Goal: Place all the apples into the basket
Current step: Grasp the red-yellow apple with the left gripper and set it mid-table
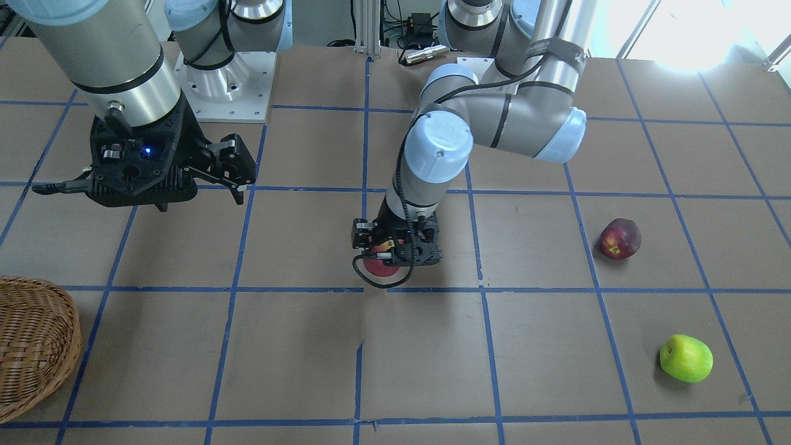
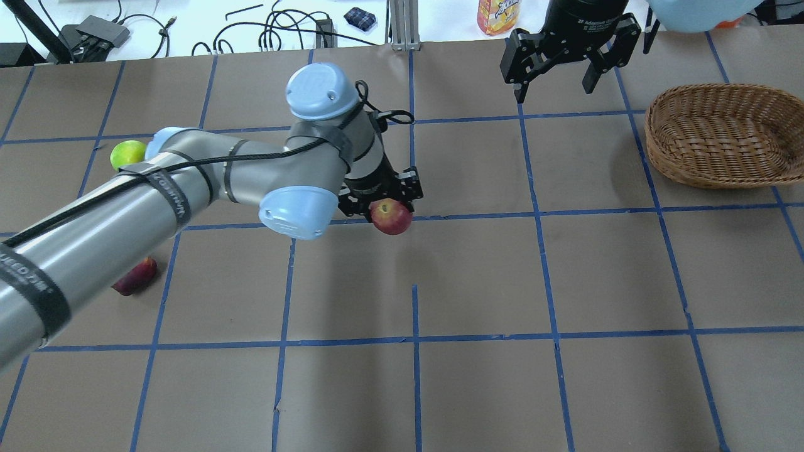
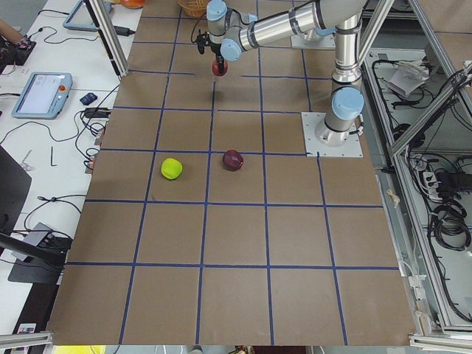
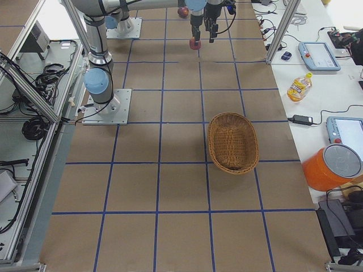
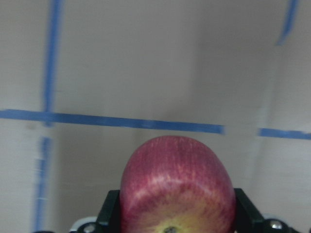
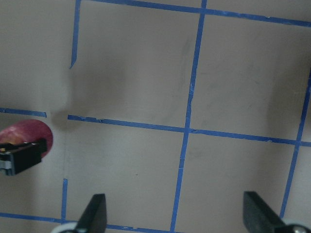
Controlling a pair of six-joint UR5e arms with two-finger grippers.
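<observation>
White lettering is noted on the black housing above the right gripper [image 2: 555, 91] in the overhead view. It is read as "2F Adaptive", and the remainder is blurred and cannot be made out. A black strap [image 2: 28, 285] around the left arm [image 2: 100, 232] carries pale capitals, read in part as "USED7M"; this reading is recorded as uncertain. A second strap [image 2: 171, 199], further along the same arm, bears similar lettering that is too small to be read. A printed label is seen on the orange bottle [image 2: 498, 12], but its wording cannot be deciphered.
</observation>
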